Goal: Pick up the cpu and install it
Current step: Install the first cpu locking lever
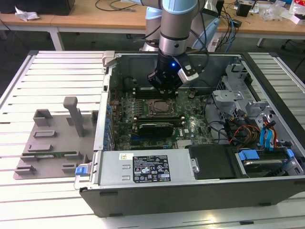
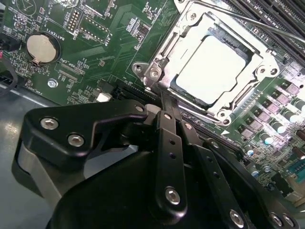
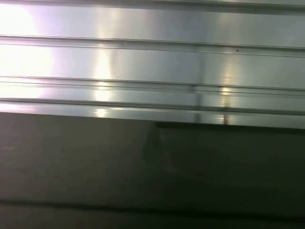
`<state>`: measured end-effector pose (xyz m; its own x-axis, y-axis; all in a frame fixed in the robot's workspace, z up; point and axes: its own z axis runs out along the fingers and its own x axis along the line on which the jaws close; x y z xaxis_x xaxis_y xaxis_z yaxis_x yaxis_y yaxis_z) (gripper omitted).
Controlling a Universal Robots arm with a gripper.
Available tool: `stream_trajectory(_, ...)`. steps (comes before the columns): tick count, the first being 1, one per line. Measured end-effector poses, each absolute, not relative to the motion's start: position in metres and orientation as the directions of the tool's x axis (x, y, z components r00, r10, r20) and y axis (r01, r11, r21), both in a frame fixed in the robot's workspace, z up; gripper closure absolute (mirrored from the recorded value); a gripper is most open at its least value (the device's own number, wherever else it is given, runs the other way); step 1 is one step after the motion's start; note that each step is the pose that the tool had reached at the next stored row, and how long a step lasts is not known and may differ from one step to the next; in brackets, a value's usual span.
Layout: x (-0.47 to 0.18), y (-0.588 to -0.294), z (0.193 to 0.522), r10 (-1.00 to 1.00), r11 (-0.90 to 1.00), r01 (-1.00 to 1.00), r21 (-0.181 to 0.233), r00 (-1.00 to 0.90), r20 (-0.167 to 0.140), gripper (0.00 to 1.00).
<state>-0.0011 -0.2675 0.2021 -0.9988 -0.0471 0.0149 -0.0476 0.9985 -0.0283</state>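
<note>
- Because already seated inside the socket frame (image 2: 209,67) on the motherboard (image 2: 95,52), cpu (image 2: 212,69) lying flat, silvery top plate up, metal bracket closed around its edges in the second wrist view.
- End effector (image 2: 164,102) poised just beside the socket's corner, black fingers (image 2: 167,138) pressed together to a narrow tip, pinching nothing; probably so narrowed to reach the latch lever (image 2: 238,16) or press on the frame.
- Seen from the exterior view: end effector (image 1: 167,90) hanging low over the socket, inside the open computer case (image 1: 157,191) lying on its side on the slatted bench (image 1: 52,71).
- Grey fixture tray (image 1: 52,138) off to the exterior view's left, well apart from the work.
</note>
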Motion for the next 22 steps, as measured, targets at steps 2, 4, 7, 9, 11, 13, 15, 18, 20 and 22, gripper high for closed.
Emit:
stream_trajectory(2,-0.0007,-0.2677,0.2020,-0.047,0.998,-0.047,-0.028,-0.999,0.015,0.89)
stream_trajectory(4,-0.0005,-0.2691,0.2019,-0.047,0.998,-0.048,-0.029,-0.999,0.014,0.89)
stream_trajectory(7,-0.0006,-0.2718,0.2019,-0.047,0.998,-0.047,-0.028,-0.999,0.015,0.89)
stream_trajectory(9,-0.0003,-0.2717,0.2020,-0.047,0.998,-0.048,-0.028,-0.999,0.015,0.89)
stream_trajectory(11,-0.0002,-0.2716,0.2020,-0.047,0.998,-0.048,-0.028,-0.999,0.015,0.89)
stream_trajectory(13,-0.0001,-0.2716,0.2032,-0.047,0.998,-0.048,-0.028,-0.999,0.014,0.89)
stream_trajectory(15,0.0000,-0.2714,0.2053,-0.047,0.998,-0.048,-0.028,-0.999,0.015,0.89)
stream_trajectory(18,0.0001,-0.2715,0.2026,-0.047,0.998,-0.048,-0.028,-0.999,0.015,0.89)
stream_trajectory(20,0.0005,-0.2716,0.1995,-0.047,0.998,-0.048,-0.027,-0.999,0.017,0.89)
stream_trajectory(22,0.0005,-0.2707,0.1991,-0.047,0.999,-0.048,-0.024,-0.999,0.017,0.89)
